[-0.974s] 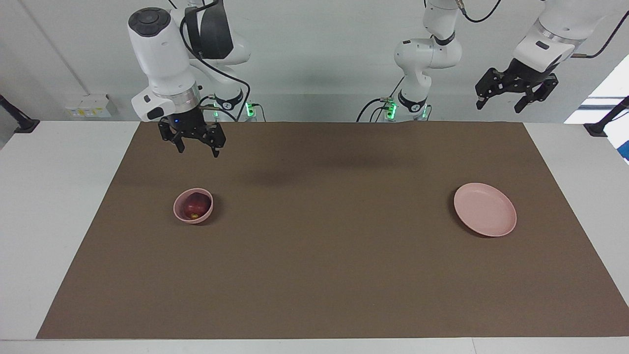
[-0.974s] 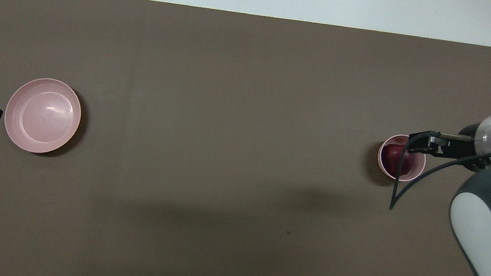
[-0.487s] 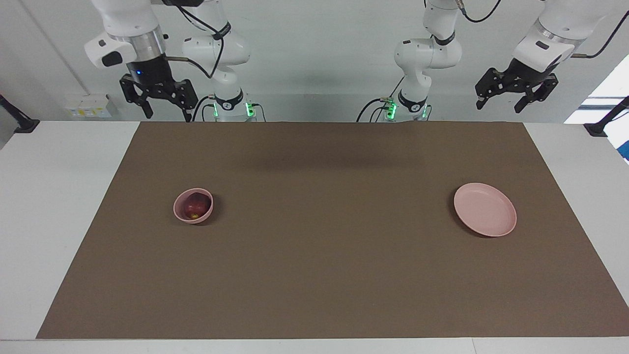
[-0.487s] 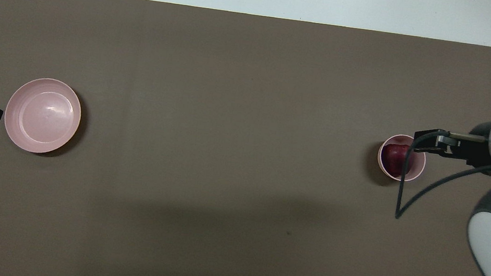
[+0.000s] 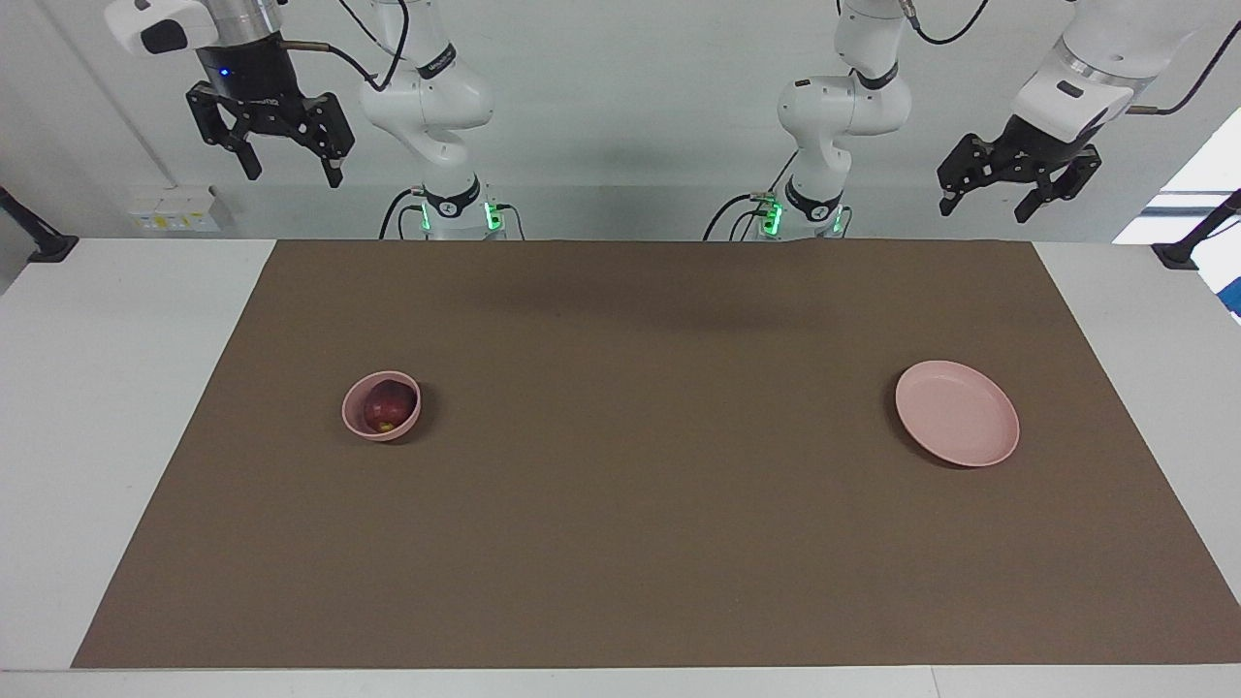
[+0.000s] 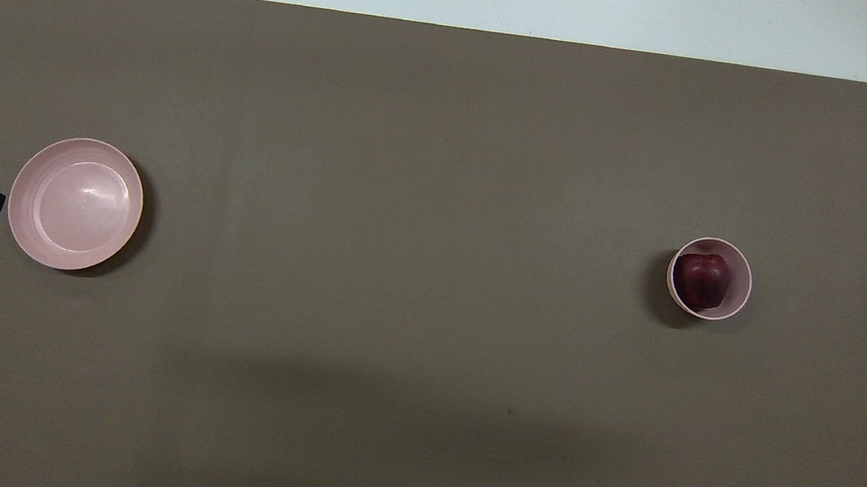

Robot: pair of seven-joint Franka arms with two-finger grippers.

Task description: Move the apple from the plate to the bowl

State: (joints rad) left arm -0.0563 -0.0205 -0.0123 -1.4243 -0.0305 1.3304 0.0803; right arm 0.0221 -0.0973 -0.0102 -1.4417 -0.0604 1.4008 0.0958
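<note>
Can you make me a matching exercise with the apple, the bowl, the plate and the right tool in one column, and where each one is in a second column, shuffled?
Column one:
1. apple
2. bowl
3. plate
4. right tool

Column two:
A. on the brown mat toward the left arm's end, nothing on it
B. raised high, open, holding nothing
C. inside the bowl
D. on the brown mat toward the right arm's end

Pairs: 1-C, 2-D, 3-A, 4-B
</note>
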